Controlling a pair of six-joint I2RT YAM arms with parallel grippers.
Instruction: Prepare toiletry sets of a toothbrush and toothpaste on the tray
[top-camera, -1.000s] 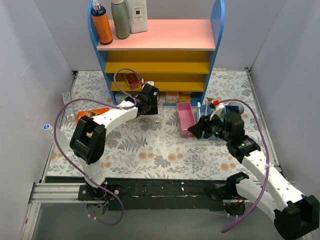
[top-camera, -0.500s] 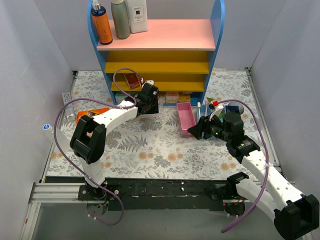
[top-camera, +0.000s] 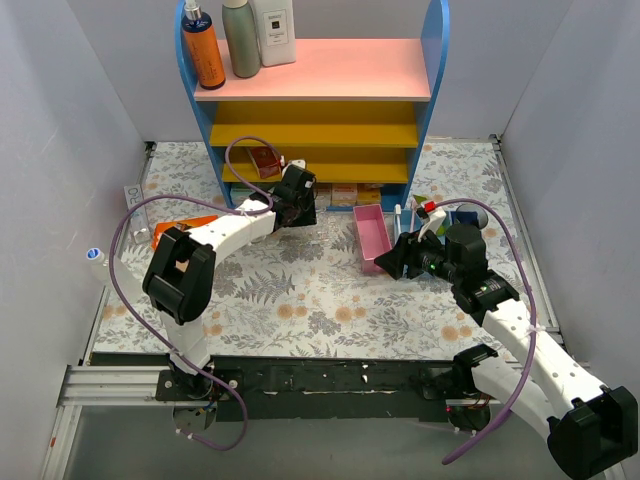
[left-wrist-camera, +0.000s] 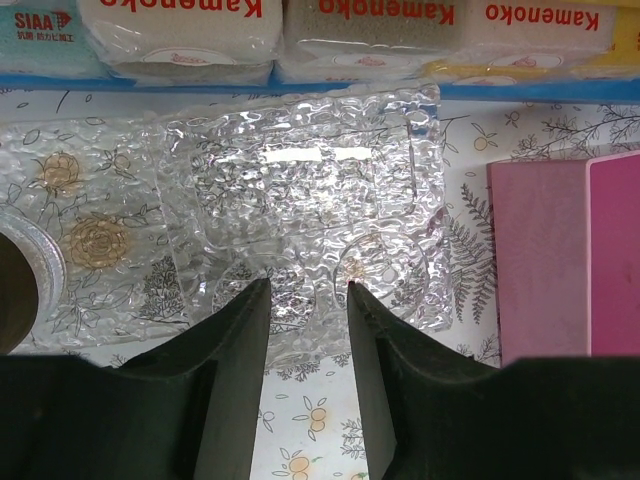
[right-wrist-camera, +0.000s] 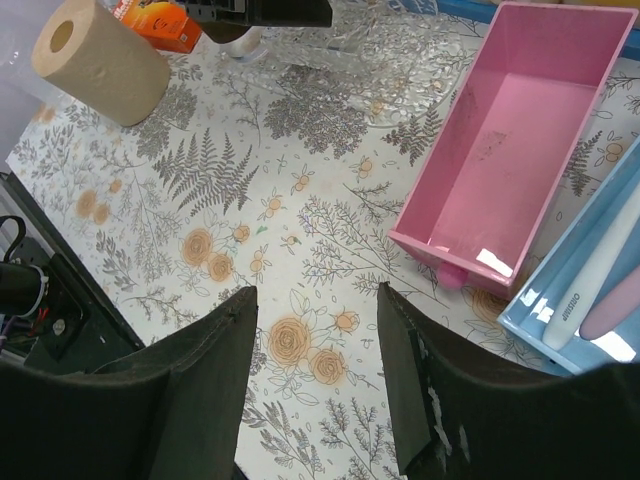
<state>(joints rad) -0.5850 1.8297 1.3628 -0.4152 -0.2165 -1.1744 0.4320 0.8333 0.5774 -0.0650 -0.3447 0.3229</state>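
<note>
Reaches far forward with the left arm, elbow bent, and holds the left gripper (top-camera: 298, 207) low, left of the pink bin (top-camera: 372, 238), over the near edge of the tray (left-wrist-camera: 300, 180). Sets its fingers only a narrow gap apart, with nothing clamped between them; cannot tell whether the tips touch the tray. Bends the right arm in from the near right and hangs the right gripper (right-wrist-camera: 315, 295) over the cloth by the near end of the pink bin, jaws wide and empty. Finds the tray, clear and bumpy, lying flat just left of the pink bin. Counts one tray, one pink bin, one blue bin (right-wrist-camera: 600, 300) just right of it with one white and one pink toothbrush (right-wrist-camera: 590, 285) inside, one dark cup (left-wrist-camera: 12, 295) left of the tray, one paper roll (right-wrist-camera: 100, 60) and one orange box (right-wrist-camera: 160, 25) further left. Counts also three bottles (top-camera: 242, 38) on top of the shelf unit (top-camera: 330, 70) behind the pink bin. Covers the table with a flower-and-fern printed cloth (top-camera: 300, 290); closes the space with plain pale walls on three sides.
</note>
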